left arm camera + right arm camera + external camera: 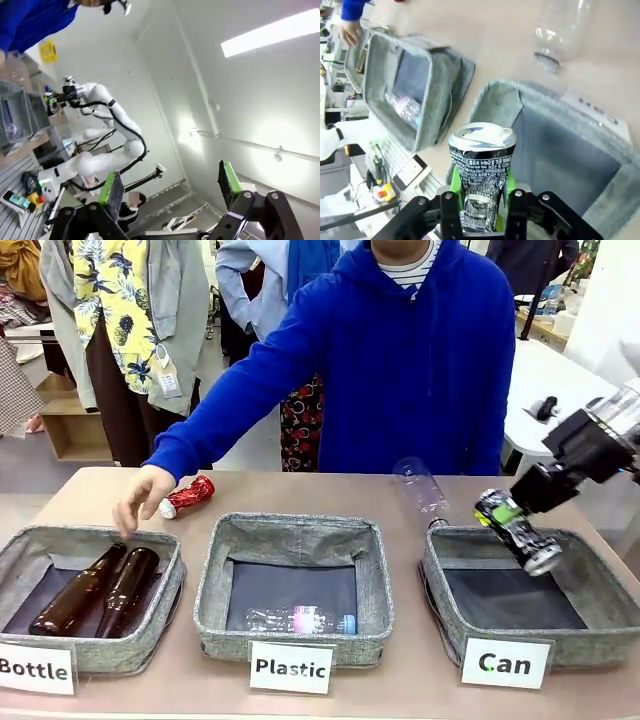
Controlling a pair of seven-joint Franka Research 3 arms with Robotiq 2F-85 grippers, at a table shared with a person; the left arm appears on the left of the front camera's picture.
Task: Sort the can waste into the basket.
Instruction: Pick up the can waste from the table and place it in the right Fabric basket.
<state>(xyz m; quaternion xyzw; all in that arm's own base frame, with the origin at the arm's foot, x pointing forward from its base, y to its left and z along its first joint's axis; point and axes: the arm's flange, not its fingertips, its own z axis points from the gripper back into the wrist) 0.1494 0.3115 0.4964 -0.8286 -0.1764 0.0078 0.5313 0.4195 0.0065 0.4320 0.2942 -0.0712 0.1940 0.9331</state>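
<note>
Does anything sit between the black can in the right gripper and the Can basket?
Nothing visible does. The right gripper holds the black can above the Can basket's open top; the clear bottle lies behind the basket.

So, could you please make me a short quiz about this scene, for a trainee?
1. True or false: the right gripper is shut on the black can.
2. Where does the red can lie?
3. What lies in the Plastic basket? A a clear bottle; B the red can; C nothing.
Key: 1 true. 2 On the table, beside the person's hand. 3 A.
</note>
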